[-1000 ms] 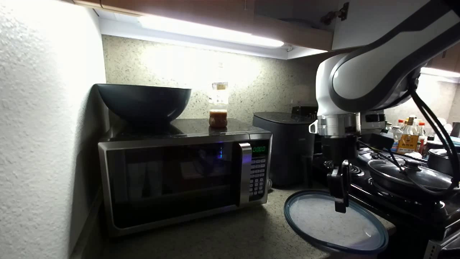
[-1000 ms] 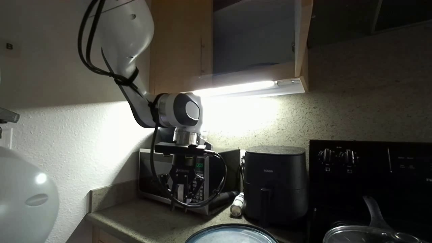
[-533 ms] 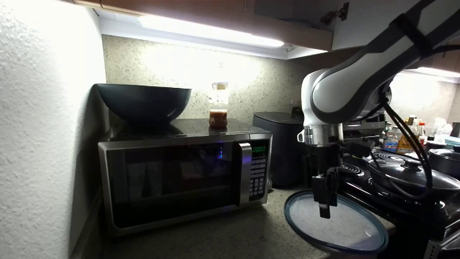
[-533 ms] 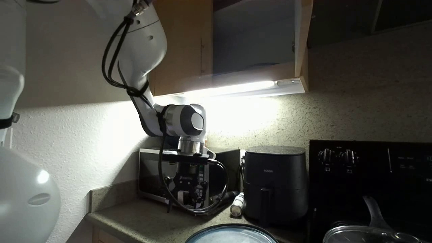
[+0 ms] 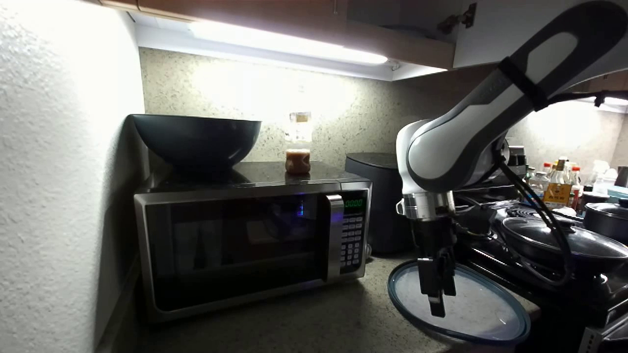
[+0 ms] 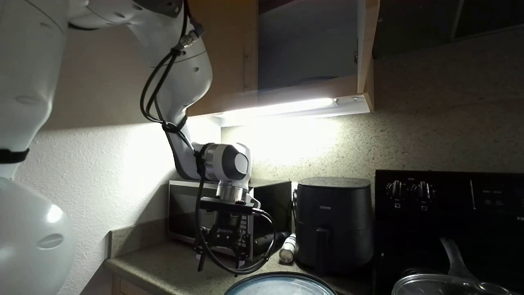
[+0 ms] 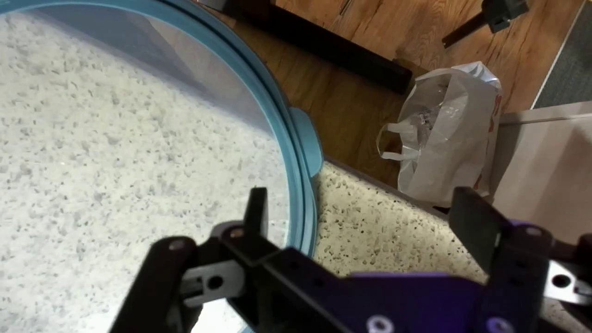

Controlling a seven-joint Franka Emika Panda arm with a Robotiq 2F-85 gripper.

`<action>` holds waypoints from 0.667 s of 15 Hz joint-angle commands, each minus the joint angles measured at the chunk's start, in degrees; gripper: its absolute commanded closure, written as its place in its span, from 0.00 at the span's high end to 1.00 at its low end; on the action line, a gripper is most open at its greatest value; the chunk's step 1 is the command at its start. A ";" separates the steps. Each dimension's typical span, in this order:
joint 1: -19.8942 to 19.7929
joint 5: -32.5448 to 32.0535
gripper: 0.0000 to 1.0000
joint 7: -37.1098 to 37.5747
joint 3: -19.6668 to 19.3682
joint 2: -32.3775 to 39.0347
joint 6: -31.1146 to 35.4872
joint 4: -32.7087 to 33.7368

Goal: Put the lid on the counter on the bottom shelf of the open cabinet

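End effector (image 7: 360, 199) spread wide, nothing gripped

In an exterior view the lid (image 6: 281, 286), lying on the speckled counter (image 6: 176, 266) nearby, is cut off by the lower edge, and the microwave (image 6: 272, 198) is partly hidden behind the arm (image 6: 188, 78); in the wrist view the lid's left side is cropped. The top of a bottle (image 5: 298, 163) is washed out by glare. The open cabinet (image 6: 309, 45) is cropped above, its interior dim. Wooden floor (image 7: 393, 32) is glimpsed below.

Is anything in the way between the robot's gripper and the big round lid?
No, nothing visible stands between the gripper and the lid. In the wrist view, the gripper's open jaws appear on either side of the lid's blue rim, with the speckled counter showing beside it.
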 commanded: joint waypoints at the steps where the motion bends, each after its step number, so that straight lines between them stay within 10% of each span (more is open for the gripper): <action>1: -0.09 -0.01 1.00 0.02 0.10 -0.02 -0.11 0.17; 10: 3.48 -18.41 1.00 9.48 0.14 3.69 -1.66 -2.56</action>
